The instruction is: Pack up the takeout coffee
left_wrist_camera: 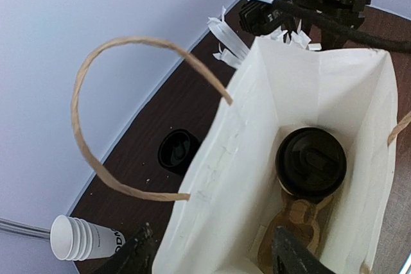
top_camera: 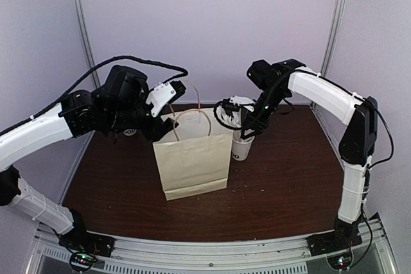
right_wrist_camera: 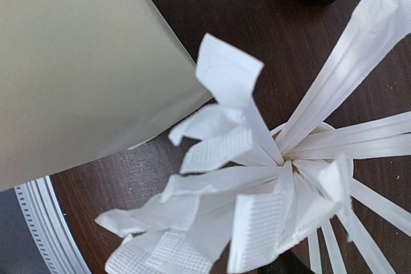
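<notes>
- Stack of lidless cups [left_wrist_camera: 80, 239] lies on its side on the table [top_camera: 289, 184], far left. It has black lettering near the base, cut off and unreadable.
- Left gripper [left_wrist_camera: 212, 251] is spread wide across the paper bag [top_camera: 192, 162]'s left wall, one finger outside and one inside, pinching nothing.
- Risk: pulling out at an angle drags that wall or hooks the handle [left_wrist_camera: 96, 94]. The bag is light, so it would tilt or slide.
- A loose black lid [left_wrist_camera: 176, 151] sits on the table just beside the bag. Not a task item.
- Takeout coffee [left_wrist_camera: 311, 162] is inside the bag, at the bottom, dome lid up, looks upright. Its lettering is hidden by the bag walls. Packing isn't done yet.
- Brown cardboard piece next to it in the bag; can't tell what it is.
- Risk: if the bag tips, the cup goes with it and the lid seal is the only protection.
- Straw cup [top_camera: 242, 149] stands just beside the bag's right side. The dark mark on it is too small to read.
- Right gripper [top_camera: 247, 126] hangs right over the straws; it is at least partly open; can't tell how far, or if it is moving.
- Risk: any sideways move topples the straw cup into the bag.
</notes>
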You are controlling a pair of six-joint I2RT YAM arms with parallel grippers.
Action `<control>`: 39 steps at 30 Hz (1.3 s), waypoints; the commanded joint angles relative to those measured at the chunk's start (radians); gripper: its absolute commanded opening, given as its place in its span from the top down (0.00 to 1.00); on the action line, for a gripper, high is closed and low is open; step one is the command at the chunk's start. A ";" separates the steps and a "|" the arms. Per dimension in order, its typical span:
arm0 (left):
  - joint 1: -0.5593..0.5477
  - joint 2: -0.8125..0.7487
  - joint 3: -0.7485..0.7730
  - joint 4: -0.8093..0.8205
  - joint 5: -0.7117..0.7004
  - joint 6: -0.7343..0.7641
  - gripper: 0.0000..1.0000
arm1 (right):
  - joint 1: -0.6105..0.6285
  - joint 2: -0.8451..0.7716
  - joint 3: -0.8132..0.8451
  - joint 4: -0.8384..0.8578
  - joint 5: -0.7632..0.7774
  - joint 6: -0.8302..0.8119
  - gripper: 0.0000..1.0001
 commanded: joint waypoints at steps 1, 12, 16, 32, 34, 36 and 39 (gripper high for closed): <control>0.012 -0.019 0.009 0.018 0.004 -0.021 0.36 | 0.007 -0.016 0.009 0.017 -0.021 0.005 0.58; 0.017 -0.040 0.017 0.011 -0.009 -0.019 0.36 | 0.007 -0.039 0.003 0.038 -0.017 0.025 0.92; 0.018 -0.059 0.012 0.014 -0.020 -0.022 0.36 | 0.007 -0.067 0.002 0.035 0.017 0.032 0.99; 0.016 -0.100 -0.001 0.004 -0.074 -0.026 0.35 | 0.166 -0.207 -0.104 0.084 0.253 0.026 0.55; 0.016 -0.105 0.000 0.001 -0.075 -0.030 0.35 | 0.179 -0.181 -0.090 0.094 0.318 0.047 0.56; 0.017 -0.108 0.001 -0.005 -0.078 -0.035 0.35 | 0.179 -0.160 -0.071 0.103 0.365 0.073 0.58; 0.016 -0.115 0.002 -0.013 -0.081 -0.039 0.35 | 0.179 -0.143 -0.050 0.111 0.369 0.091 0.59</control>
